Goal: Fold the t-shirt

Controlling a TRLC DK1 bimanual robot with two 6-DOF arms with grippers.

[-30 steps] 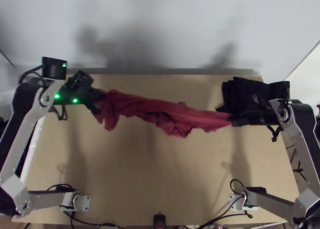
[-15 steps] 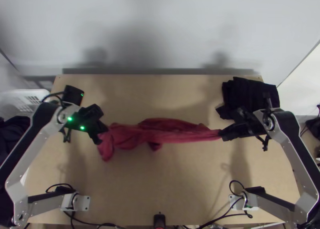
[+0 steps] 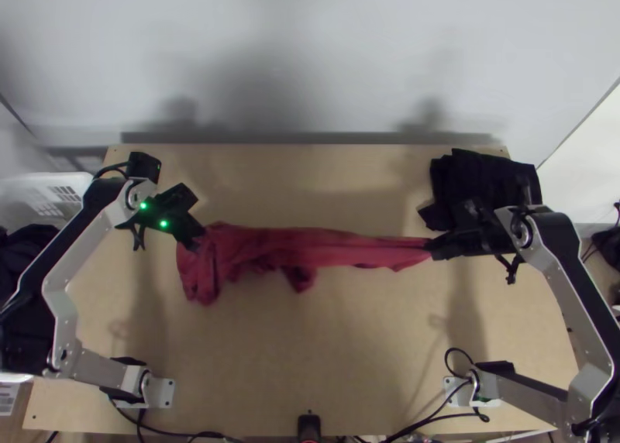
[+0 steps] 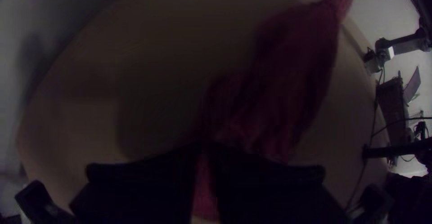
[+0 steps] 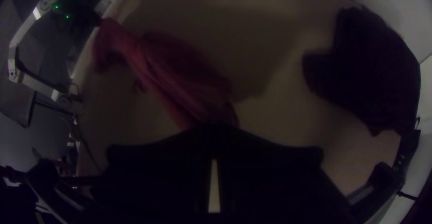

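In the top view my left gripper (image 3: 194, 238) is shut on one end of the red t-shirt (image 3: 310, 247), and my right gripper (image 3: 435, 248) is shut on its other end. The shirt is stretched between them as a long bunched strip, with loose parts hanging at the left end and near the middle. In the left wrist view the fingertips of my left gripper (image 4: 207, 146) meet on the red cloth (image 4: 270, 93), and some cloth shows between the fingers. The right wrist view has my right gripper (image 5: 214, 128) closed on the narrowed end of the shirt (image 5: 175, 80).
A black folded cloth (image 3: 477, 183) lies at the table's far right corner, close beside the right gripper. Bare wood (image 3: 310, 350) lies between the shirt and the near edge. A white basket (image 3: 54, 195) stands beyond the table's left side.
Over the last second both grippers came toward the near side with the shirt between them, the right one also shifting left. Since the middle frame both have moved slightly back toward the far side.
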